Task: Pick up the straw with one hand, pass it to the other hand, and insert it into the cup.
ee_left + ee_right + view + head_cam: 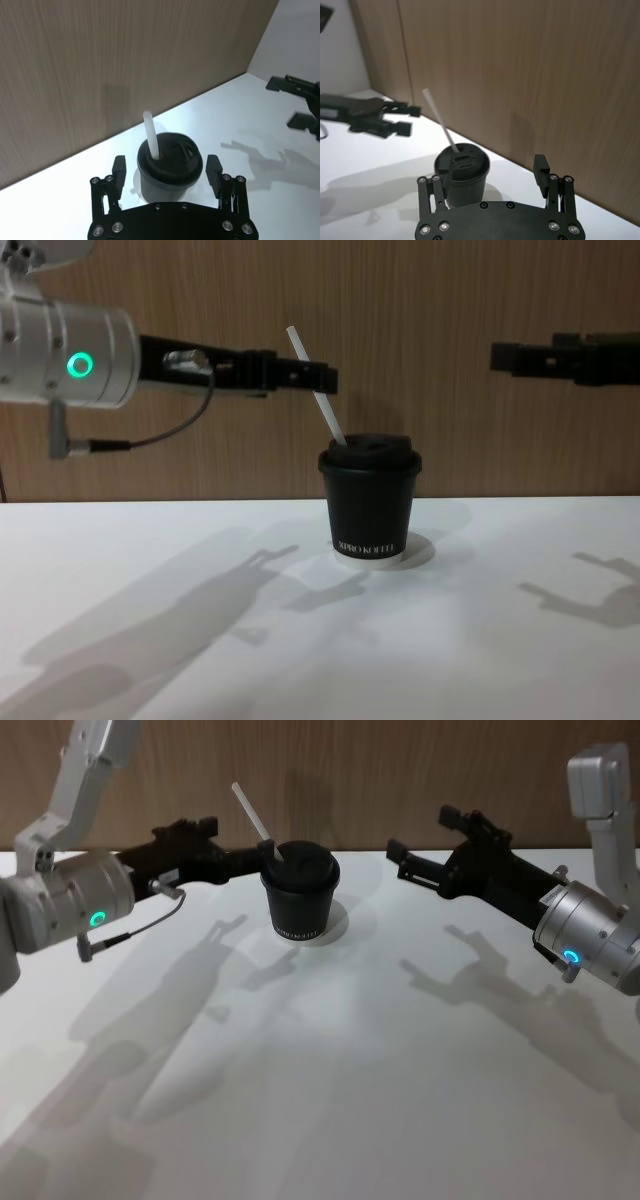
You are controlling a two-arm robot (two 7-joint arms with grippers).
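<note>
Head view: you see the straw [252,817] already standing in the lid of the cup [300,892], leaning toward your left. The left gripper [196,842] sits just in front of and beside it, the right gripper [420,845] well apart on the other side; both are empty.
Left wrist view: your left gripper's fingers [118,172] are spread wide, straddling the cup [169,170] without touching it. The straw [151,136] rises from the lid, free of the gripper.
Right wrist view: the right gripper's fingers [542,172] are wide open, holding nothing; the cup [462,172] stands ahead on the white desk [380,165].
Chest view: the straw [318,390] tilts out of the lid, its top crossing behind the left gripper [300,375]; you cannot tell here whether they touch.
Step in hand: insertion looks done, so retreat cleanly.
How to do it well: draw the left gripper straight back and up, keeping it wide open, so neither finger clips the straw or nudges the light cup.
</note>
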